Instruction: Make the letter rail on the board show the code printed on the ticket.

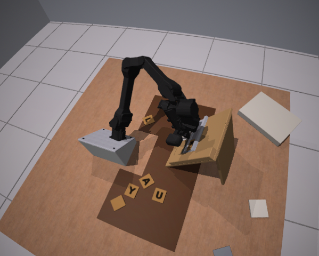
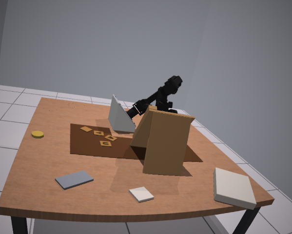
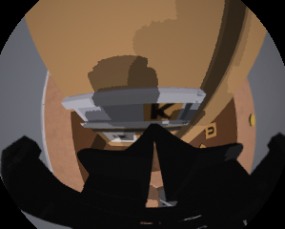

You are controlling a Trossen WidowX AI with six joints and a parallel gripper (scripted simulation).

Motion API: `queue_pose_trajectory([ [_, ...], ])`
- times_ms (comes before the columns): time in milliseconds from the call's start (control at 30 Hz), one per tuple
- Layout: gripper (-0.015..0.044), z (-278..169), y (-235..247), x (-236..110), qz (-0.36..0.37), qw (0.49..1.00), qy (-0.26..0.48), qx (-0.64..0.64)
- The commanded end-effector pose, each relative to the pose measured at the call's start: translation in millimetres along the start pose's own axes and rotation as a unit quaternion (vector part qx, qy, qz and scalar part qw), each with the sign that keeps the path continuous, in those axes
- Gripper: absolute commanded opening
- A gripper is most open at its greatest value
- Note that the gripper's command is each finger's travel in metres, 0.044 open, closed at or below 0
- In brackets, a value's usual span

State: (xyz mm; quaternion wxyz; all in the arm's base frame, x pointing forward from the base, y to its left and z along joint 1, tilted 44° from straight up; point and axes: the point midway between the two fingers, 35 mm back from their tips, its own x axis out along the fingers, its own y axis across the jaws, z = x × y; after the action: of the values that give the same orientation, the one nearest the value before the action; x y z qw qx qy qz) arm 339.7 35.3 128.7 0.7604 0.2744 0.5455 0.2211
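Note:
The tilted board (image 1: pixel 220 129) (image 2: pixel 165 143) (image 3: pixel 85 38) carries the grey letter rail (image 3: pixel 132 94). A K tile (image 3: pixel 165 111) sits in the rail near its right end in the wrist view. My gripper (image 3: pixel 153 127) is shut and empty, its tips at the rail's lower lip just below the K. Tile L (image 1: pixel 148 119) lies on the dark mat behind the arm. Tiles A (image 1: pixel 146 181) (image 2: pixel 110 137), Y (image 1: pixel 131 190) (image 2: pixel 98 132), U (image 1: pixel 159 195) (image 2: pixel 105 143) (image 3: pixel 211 130) and a blank-faced tile (image 1: pixel 117 202) (image 2: pixel 86 128) lie on the mat. The ticket's code is not readable.
The arm's grey base block (image 1: pixel 107 147) (image 2: pixel 120 121) stands opposite the board. A thick pale block (image 1: pixel 269 118) (image 2: pixel 232 187), a white square (image 1: pixel 258 208) (image 2: pixel 141 194), a blue-grey slab (image 1: pixel 222 251) (image 2: pixel 74 179) and a yellow disc (image 2: pixel 37 133) lie around the counter.

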Motion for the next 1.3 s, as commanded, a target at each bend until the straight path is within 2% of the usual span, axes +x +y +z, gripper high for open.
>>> queue_pose_trajectory([
  [0, 0.0000, 3.2, 18.8, -4.7, 0.021, 0.995, 0.092, -0.009],
  [1267, 0.0000, 9.9, 18.0, 7.2, 0.022, 0.995, 0.092, -0.009],
])
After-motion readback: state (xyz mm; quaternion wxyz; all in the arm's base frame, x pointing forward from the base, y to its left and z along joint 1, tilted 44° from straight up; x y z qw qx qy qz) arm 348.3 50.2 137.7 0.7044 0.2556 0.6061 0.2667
